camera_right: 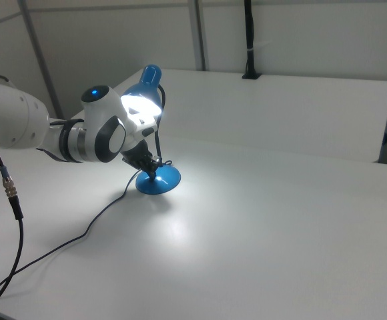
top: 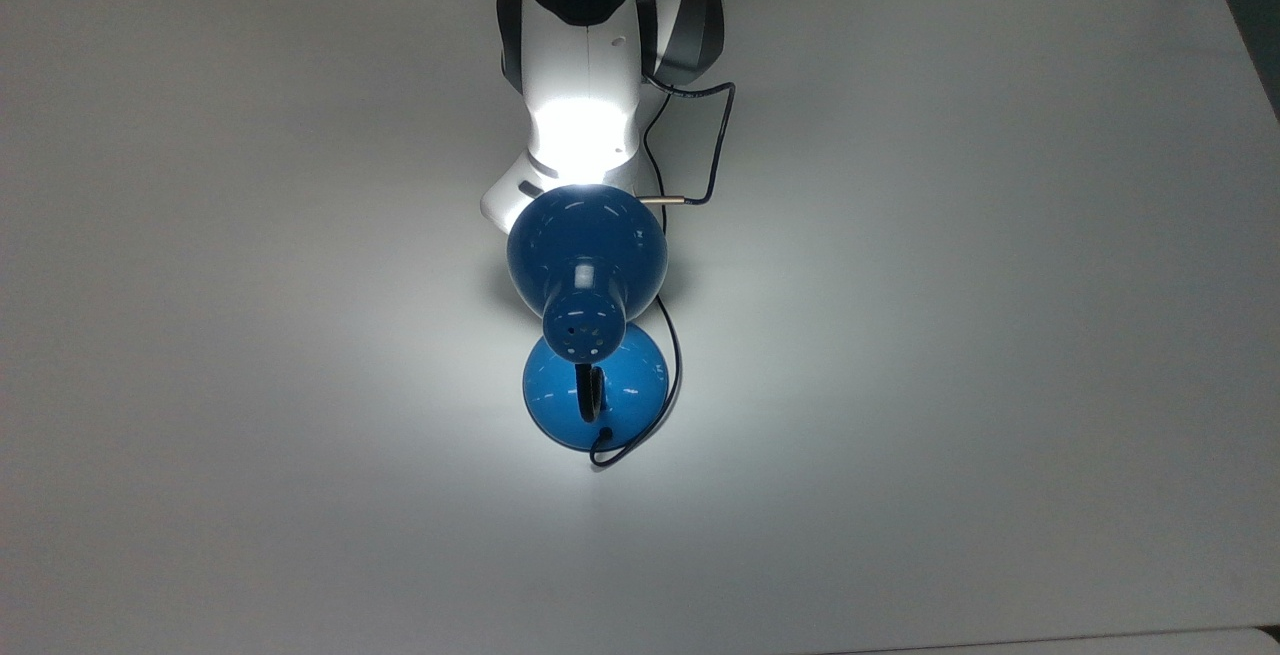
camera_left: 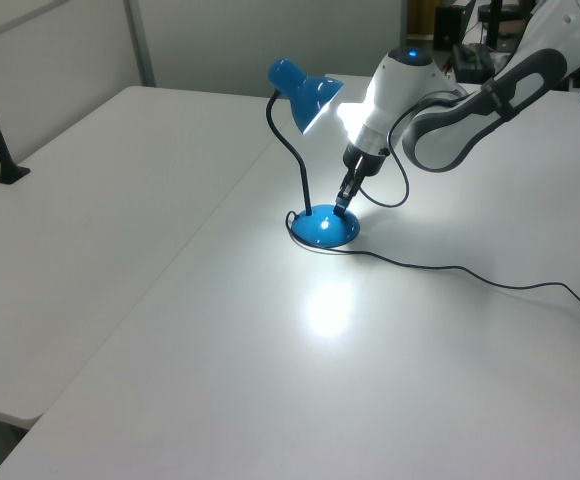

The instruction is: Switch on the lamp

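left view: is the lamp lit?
Yes, the lamp shade glows and throws a bright patch on the table in front of its base.
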